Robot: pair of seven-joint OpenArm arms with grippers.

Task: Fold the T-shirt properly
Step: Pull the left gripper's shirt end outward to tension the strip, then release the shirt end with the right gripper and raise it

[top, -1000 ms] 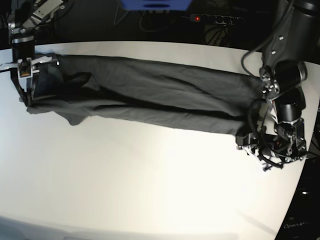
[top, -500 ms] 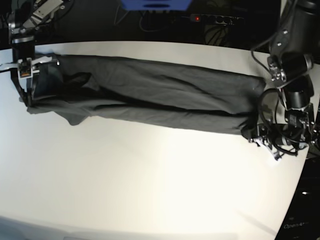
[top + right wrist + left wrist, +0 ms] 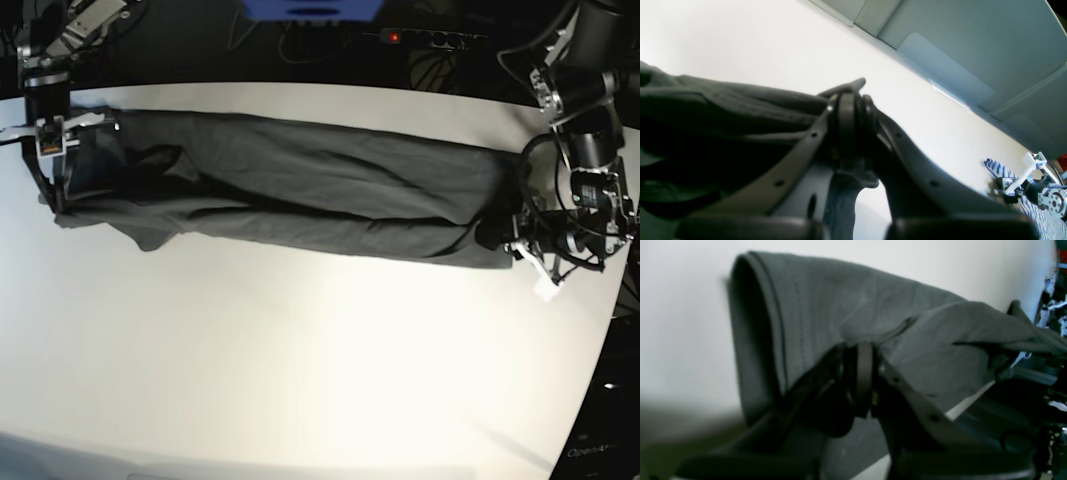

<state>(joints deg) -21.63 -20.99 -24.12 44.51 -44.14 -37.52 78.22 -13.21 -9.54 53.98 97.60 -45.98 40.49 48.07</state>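
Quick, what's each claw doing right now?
Left claw: closed on the T-shirt.
Right claw: closed on the T-shirt's other end.

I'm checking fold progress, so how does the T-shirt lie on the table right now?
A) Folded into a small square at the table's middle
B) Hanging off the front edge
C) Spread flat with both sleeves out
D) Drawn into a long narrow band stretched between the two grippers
D: the T-shirt runs as a long narrow band across the table, with the right gripper at one end and the left gripper at the other.
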